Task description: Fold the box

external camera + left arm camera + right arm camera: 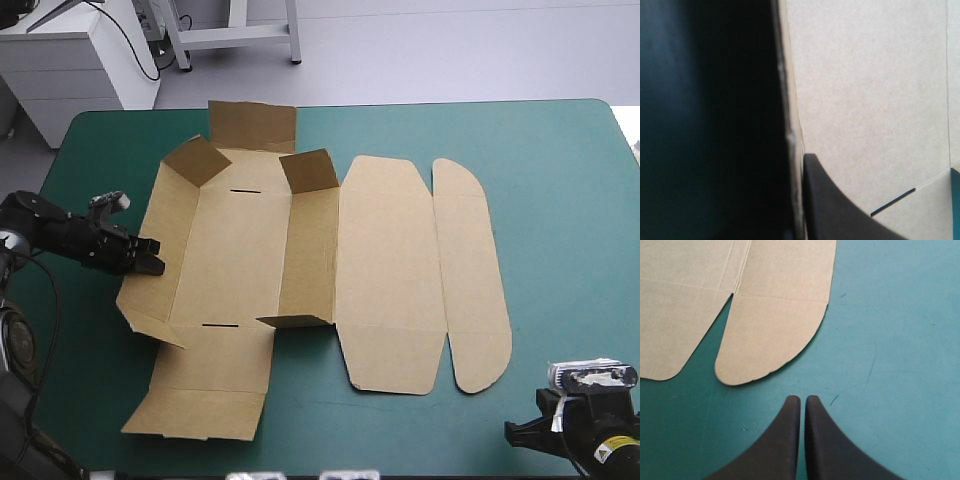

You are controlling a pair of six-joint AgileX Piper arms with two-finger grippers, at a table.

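The brown box (235, 255) lies opened out at the table's middle. Its left long wall (160, 250) and middle wall (310, 250) are partly raised, and two corner flaps (195, 160) stand up at the far end. The lid panel (390, 270) and the rounded tuck flap (470, 270) lie flat to the right. My left gripper (152, 263) is at the left wall's outer edge, and in its wrist view that gripper (799, 155) is shut on the board's edge. My right gripper (803, 400) is shut and empty over the teal-green cover, just short of the tuck flap's rounded end (775, 335).
The box's near end flap (205, 385) lies flat toward the table's front edge, and the far end flap (252, 125) lies by the far edge. Bare teal-green cover (560, 200) runs from the tuck flap to the table's right edge. The right arm (590, 420) sits at the front right corner.
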